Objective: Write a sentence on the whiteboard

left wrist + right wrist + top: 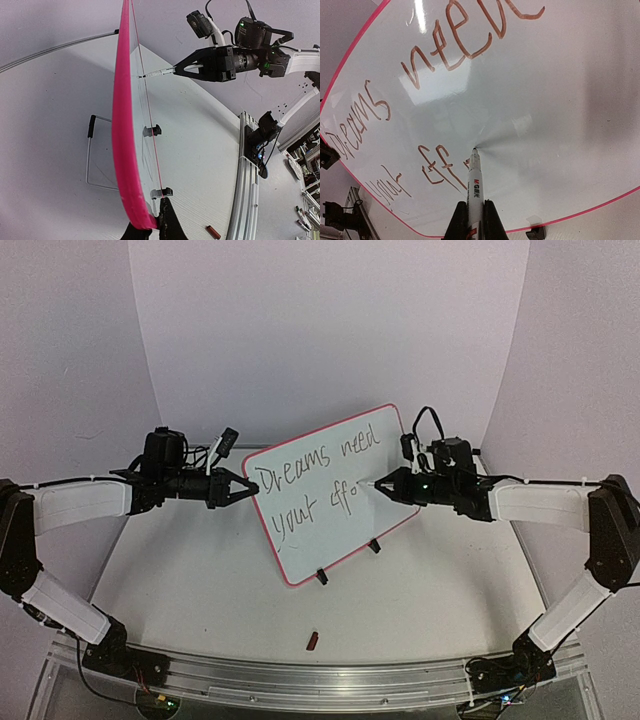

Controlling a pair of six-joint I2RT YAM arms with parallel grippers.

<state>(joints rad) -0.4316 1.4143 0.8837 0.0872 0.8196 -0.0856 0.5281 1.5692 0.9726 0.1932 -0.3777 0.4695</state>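
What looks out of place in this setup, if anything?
Only a small red piece, probably a pen cap, lying loose on the table near the front rail, apart from the whiteboard. Otherwise the board stands on its feet, the left gripper clamps its edge, the right gripper holds the marker to it.

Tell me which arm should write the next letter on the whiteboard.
Right. The right gripper holds the marker, tip at the whiteboard just past "effo"; the left gripper clamps the board's edge.
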